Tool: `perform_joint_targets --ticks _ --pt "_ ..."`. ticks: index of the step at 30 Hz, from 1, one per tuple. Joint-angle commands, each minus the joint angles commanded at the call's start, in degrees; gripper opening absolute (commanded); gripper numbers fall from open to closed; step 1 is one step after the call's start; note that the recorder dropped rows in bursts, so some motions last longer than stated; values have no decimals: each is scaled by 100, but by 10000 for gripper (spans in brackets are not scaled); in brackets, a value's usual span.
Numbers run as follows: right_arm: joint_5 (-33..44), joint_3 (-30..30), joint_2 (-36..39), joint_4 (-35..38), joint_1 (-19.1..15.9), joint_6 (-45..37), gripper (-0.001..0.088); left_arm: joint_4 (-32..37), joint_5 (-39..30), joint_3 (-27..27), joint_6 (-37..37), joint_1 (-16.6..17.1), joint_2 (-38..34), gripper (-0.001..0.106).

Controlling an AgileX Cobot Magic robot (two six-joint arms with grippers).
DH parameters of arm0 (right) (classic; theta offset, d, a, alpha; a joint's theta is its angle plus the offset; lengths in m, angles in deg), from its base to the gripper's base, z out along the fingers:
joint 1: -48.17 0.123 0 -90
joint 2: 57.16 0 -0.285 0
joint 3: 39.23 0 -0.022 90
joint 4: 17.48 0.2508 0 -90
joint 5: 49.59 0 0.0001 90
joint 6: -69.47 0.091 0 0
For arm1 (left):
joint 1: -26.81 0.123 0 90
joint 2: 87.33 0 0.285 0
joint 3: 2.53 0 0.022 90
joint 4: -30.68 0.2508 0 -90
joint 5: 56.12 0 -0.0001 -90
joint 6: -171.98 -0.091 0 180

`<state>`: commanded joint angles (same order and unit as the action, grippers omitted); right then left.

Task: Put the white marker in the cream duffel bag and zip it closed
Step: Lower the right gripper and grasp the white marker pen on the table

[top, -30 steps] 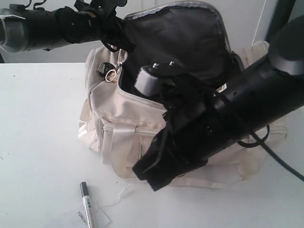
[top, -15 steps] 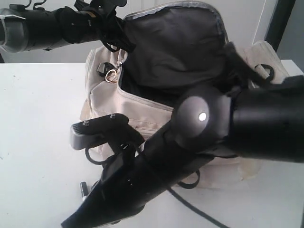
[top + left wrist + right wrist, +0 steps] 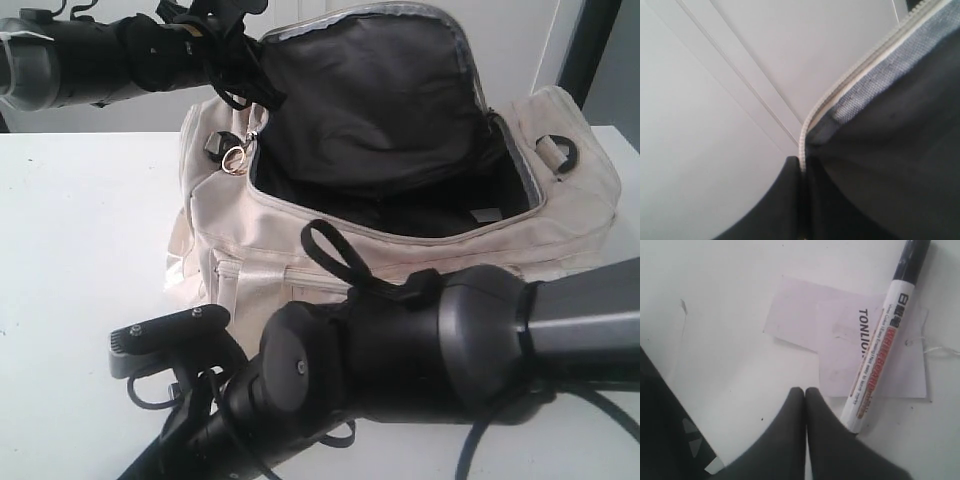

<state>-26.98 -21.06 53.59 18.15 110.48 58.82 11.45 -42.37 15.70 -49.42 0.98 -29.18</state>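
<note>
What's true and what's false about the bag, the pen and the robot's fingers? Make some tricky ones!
The cream fabric duffel bag is zipped shut. False: its top gapes open, showing dark lining.
The slim white marker with a black cap lies on a flat white paper tag. True.
The right fingers are squeezing the marker. False: they are pressed together, empty, with the marker beside them.
The left fingers hold up the bag's flap. True.

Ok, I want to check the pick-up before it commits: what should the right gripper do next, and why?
Probably open the right gripper first: it is shut, just beside the white marker, which lies on the paper tag. Shut, it can't straddle the barrel. The cream duffel bag already stands open.
</note>
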Motion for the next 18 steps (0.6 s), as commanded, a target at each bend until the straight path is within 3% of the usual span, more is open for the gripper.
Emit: perform_joint_targets --ticks 6,9,18 --pt "1212 -662 126 -2261 0 1844 0 0 0 0 0 0 0 0" --pt "1282 -765 175 -3014 0 2671 0 0 0 0 0 0 0 0" --pt "481 -763 449 -3024 109 2952 33 0 0 0 0 0 0 0"
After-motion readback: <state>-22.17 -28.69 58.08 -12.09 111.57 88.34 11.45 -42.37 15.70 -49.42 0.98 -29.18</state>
